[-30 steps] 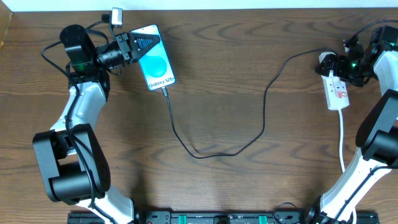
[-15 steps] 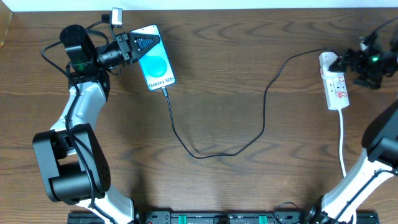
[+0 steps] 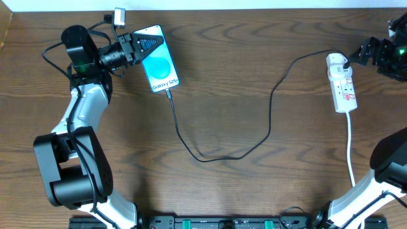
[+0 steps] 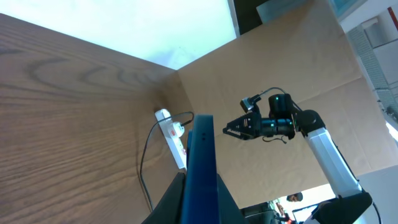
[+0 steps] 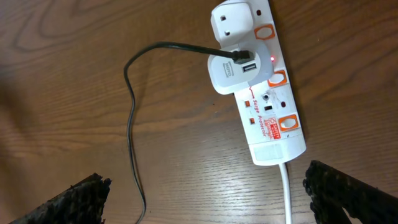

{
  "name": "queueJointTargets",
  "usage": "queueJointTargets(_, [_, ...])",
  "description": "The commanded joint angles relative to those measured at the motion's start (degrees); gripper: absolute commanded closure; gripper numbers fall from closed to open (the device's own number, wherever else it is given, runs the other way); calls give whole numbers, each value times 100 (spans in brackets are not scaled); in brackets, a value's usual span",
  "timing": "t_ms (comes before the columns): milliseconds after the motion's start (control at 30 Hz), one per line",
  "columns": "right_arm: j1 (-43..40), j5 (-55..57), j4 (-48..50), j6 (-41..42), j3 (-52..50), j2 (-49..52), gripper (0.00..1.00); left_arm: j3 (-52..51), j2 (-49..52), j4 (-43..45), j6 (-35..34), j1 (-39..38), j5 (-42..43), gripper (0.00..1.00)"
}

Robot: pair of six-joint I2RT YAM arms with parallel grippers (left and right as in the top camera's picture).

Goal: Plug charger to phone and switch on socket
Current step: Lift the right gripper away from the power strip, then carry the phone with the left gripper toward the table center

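The phone [image 3: 160, 63], with a bright blue screen, is held up in the air over the back left of the table. My left gripper [image 3: 141, 46] is shut on its top end. In the left wrist view the phone [image 4: 200, 155] stands edge-on between the fingers [image 4: 200, 190]. The charger's black cable [image 3: 270, 108] runs from the phone's lower end to the white adapter [image 5: 233, 71], which is plugged into the white socket strip [image 3: 343, 89]. A small red light glows beside the adapter on the strip [image 5: 270, 109]. My right gripper [image 3: 364, 55] is open, empty and apart from the strip, to its right [image 5: 205, 193].
The strip's thick white cord [image 3: 350, 146] runs toward the front edge at the right. The cable loops across the middle of the wooden table [image 3: 216, 158]. The left gripper's own small wrist camera [image 3: 119, 16] sits behind it.
My right gripper has drawn back to the right, away from the socket strip it was over. The left gripper, phone and cable have not moved.
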Motion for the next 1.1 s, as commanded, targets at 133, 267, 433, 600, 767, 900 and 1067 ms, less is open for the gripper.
queueJointTargets(133, [22,-57,24,24,68,-24,1,33,-83,28,94,-17,76,93])
queueJointTargets(267, [22,-59,46,24,68,-24,1,33,-83,28,96,-20,76,93])
queueJointTargets(433, [22,-57,61,26,68,-24,1,33,-83,26,98,-20,76,92])
queueJointTargets(600, [24,-59,105,26,68,-24,1,33,-83,26,101,-129,48,93])
queueJointTargets(767, [24,-61,122,26,68,-24,1,33,-59,22,251,-442,-101,93])
queueJointTargets(900, [24,-61,122,26,68,-24,1,33,-13,-289,459,-721,-426,93])
queueJointTargets(1067, [24,-61,125,26,68,-24,1,33,7,-2006,1440,-1093,-1521,93])
